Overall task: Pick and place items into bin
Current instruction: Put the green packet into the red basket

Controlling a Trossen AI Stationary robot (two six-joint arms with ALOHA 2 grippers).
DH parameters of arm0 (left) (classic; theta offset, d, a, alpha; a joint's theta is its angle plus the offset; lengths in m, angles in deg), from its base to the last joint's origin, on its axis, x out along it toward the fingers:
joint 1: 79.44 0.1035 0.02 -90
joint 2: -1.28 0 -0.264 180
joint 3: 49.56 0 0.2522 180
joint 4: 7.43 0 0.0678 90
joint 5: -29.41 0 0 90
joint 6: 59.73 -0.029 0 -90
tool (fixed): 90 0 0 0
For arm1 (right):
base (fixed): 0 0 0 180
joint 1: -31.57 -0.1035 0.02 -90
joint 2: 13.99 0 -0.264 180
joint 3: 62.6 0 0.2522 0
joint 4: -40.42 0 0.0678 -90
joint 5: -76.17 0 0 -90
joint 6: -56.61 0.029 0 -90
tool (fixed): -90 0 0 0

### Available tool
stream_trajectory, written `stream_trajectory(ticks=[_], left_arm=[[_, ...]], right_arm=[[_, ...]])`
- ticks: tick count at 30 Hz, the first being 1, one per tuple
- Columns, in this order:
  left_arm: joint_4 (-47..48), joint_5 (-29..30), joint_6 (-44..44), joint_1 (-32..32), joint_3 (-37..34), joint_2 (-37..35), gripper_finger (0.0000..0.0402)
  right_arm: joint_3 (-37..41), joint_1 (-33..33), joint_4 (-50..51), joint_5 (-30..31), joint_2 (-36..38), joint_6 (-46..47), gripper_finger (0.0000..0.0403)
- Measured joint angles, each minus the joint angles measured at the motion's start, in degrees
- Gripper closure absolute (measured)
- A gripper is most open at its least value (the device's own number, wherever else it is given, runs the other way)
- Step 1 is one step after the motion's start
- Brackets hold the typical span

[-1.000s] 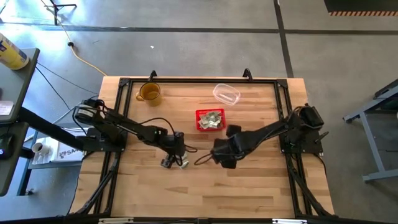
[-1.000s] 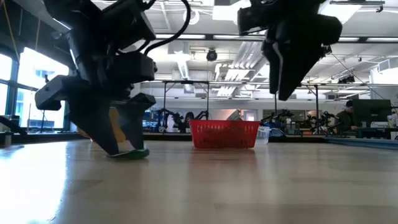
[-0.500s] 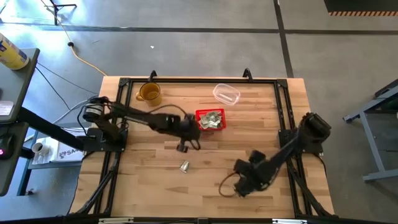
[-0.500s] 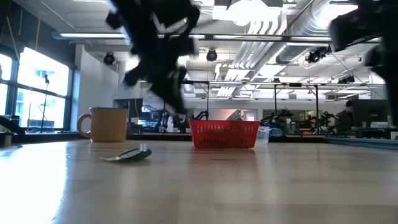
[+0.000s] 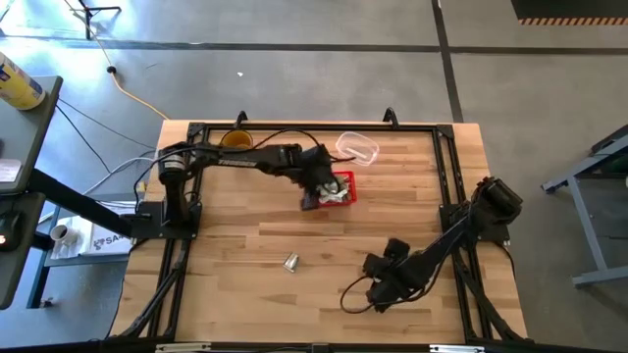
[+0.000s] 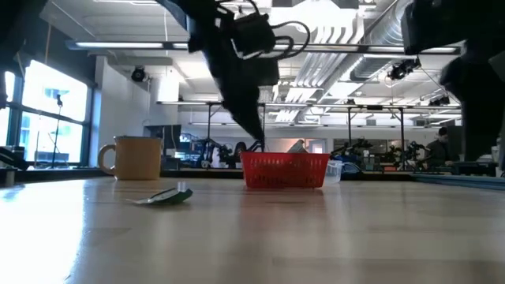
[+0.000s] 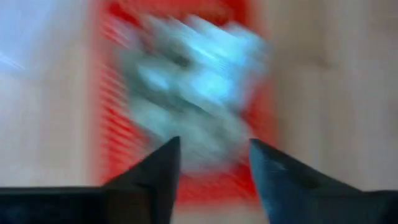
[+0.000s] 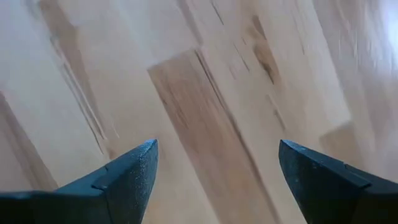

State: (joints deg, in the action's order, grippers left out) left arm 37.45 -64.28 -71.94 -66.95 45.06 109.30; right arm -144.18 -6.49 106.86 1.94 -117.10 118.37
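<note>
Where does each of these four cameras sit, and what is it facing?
High: overhead, looking down; both arms, red slatted plastic basket.
Low: table height, looking across; left arm above the basket.
Left wrist: above the basket's wrappers, past open left tool.
Right wrist: facing bare wooden table, past open right tool.
Three views share the basket.

Bench (image 5: 324,314): pale wood planks, butcher-block look, visible grain and darker streaks, smooth with a soft sheen in the low view. Red basket (image 6: 285,170): bright plastic, slatted mesh sides, slightly glossy. Wrappers (image 5: 338,190) in it: crumpled foil or plastic, shiny, pale green-white. One loose wrapper (image 5: 291,261) on the bench: wrinkled foil or plastic. Mug (image 6: 136,157): amber, translucent, glossy. Clear container (image 5: 357,148): transparent plastic, shiny. Left gripper (image 7: 211,168) and right gripper (image 8: 217,174): dark matt fingers, plastic-looking. Bench frame (image 5: 314,127): black metal. Floor (image 5: 294,78): grey concrete, dull.
</note>
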Motion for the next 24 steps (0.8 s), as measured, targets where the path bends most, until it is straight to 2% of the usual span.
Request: stream_trajectory(ticks=[4, 6, 9, 12, 19, 22, 24], left_arm=[[19.0, -14.3, 6.7, -1.7, 3.7, -2.1, 0.0115], [24.5, -15.9, 6.9, -3.9, 3.1, -4.9, 0.0102], [28.4, -11.1, 8.9, -9.1, -2.0, -12.1, 0.0101], [26.4, -5.6, 16.7, -14.7, -9.4, -21.0, 0.0116], [20.5, 7.2, 49.9, -27.5, -25.1, -40.2, 0.0155], [20.5, 11.4, 61.0, -32.4, -29.0, -45.5, 0.0165], [20.9, 14.5, 66.1, -35.3, -30.6, -48.1, 0.0168]], right_arm=[[0.3, 1.4, -5.5, 1.5, 0.0, -14.1, 0.0079], [0.5, 2.5, -11.5, 4.1, 0.0, -24.3, 0.0079], [0.5, 5.8, -22.6, 6.3, -0.7, -42.5, 0.0079], [0.5, 11.3, -33.1, 0.9, -2.6, -56.1, 0.0079], [-0.6, 21.0, -50.9, -12.8, -7.6, -78.2, 0.008], [-4.1, 23.3, -51.7, -19.2, -11.3, -82.9, 0.0079], [-6.9, 24.2, -51.5, -21.3, -14.3, -84.4, 0.0079]])
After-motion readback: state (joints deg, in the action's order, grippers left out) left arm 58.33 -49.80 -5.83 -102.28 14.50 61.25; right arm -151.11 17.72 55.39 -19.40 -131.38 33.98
